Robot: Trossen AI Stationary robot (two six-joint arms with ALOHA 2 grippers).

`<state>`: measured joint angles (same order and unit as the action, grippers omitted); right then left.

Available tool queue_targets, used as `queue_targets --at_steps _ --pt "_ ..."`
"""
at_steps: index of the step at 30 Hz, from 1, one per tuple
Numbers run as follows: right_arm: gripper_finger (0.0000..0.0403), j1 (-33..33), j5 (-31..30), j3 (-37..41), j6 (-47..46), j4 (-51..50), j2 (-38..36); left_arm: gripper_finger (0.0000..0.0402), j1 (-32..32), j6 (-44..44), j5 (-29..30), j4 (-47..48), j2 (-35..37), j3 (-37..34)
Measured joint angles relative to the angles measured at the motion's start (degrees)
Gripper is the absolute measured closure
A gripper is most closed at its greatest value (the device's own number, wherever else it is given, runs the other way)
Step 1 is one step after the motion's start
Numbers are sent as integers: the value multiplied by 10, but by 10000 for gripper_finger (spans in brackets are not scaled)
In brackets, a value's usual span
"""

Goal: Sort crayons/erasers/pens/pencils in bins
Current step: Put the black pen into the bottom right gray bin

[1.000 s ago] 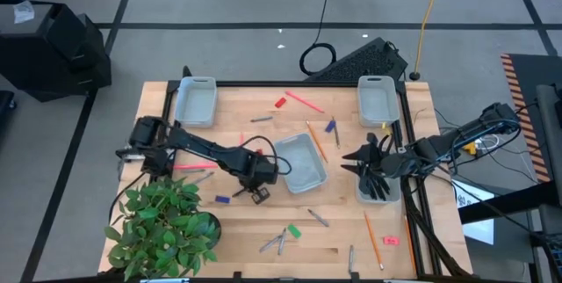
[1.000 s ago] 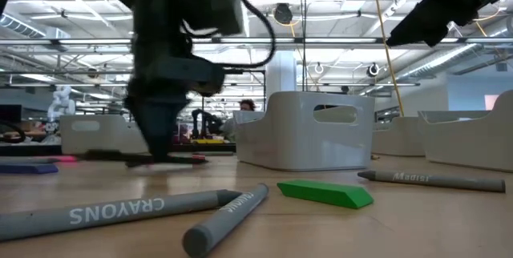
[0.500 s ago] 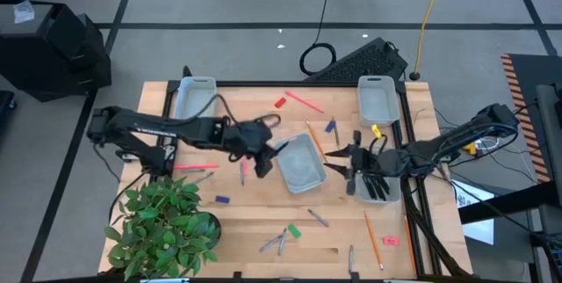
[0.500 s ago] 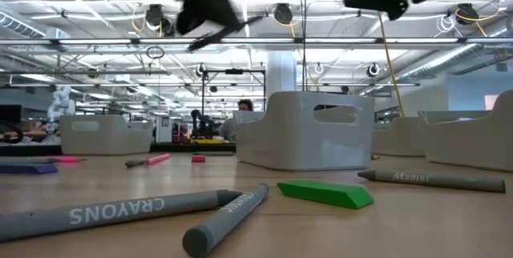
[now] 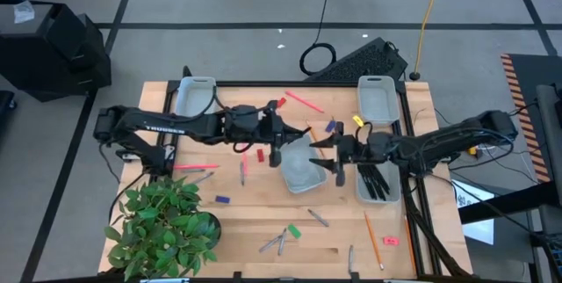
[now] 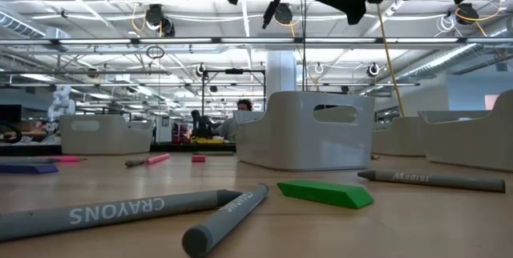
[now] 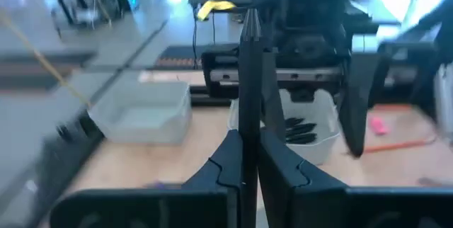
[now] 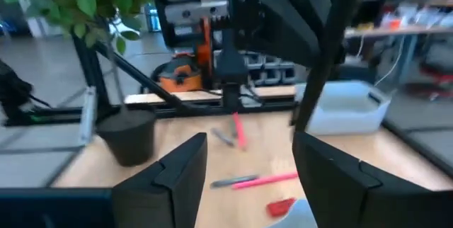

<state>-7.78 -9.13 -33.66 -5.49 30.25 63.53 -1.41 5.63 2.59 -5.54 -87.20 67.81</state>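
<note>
The left gripper [image 5: 276, 147] is hanging above the far edge of the middle bin [image 5: 299, 165], fingers clenched on a slim black pen [image 7: 248, 93] that is standing upright between them. The right gripper [image 5: 332, 153] is hovering over the same bin's right side with its fingers [image 8: 177, 168] spread wide and empty, facing the left one. Judging from that, the two arms are meeting over the middle bin for a handover: the pen is being held by its lower part so its upper end is sticking up free for the other jaws to take.

To the right of the middle bin, a second bin [image 5: 378, 184] is already holding several black pens, which is likely where this one is headed, nearer the right arm. Two more bins [image 5: 195, 100] are sitting at the far corners of the table [image 5: 334, 243]. Crayons [image 6: 128, 207], a green eraser [image 6: 325, 193] and pencils [image 5: 371, 235] are still lying loose on the wood nearer than the middle bin.
</note>
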Motion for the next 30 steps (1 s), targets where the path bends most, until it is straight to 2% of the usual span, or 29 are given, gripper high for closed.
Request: queue_targets --at_steps 4,8,12,14,17,22,26,30 --pt "204 -9 3 -21 -129 -118 -43 372 7 168 14 -3 6 0" --pt "205 -8 10 -28 -325 -202 -83 375 22 419 78 4 8 0" --pt "206 1 56 -28 -462 -218 -104 375 40 680 154 -16 -5 0" --pt "206 1 63 -28 -502 -213 -106 372 49 780 198 -42 -17 0" --pt "206 1 61 -28 -532 -190 -105 370 64 899 227 -85 -37 0" --pt "206 6 47 -28 -526 -136 -98 368 95 1024 235 -93 -62 0" --pt "206 10 49 -28 -526 -145 -85 367 107 1062 228 -154 -81 0" --pt "206 10 77 -28 -537 -130 -56 367 104 1062 213 -158 -103 15"
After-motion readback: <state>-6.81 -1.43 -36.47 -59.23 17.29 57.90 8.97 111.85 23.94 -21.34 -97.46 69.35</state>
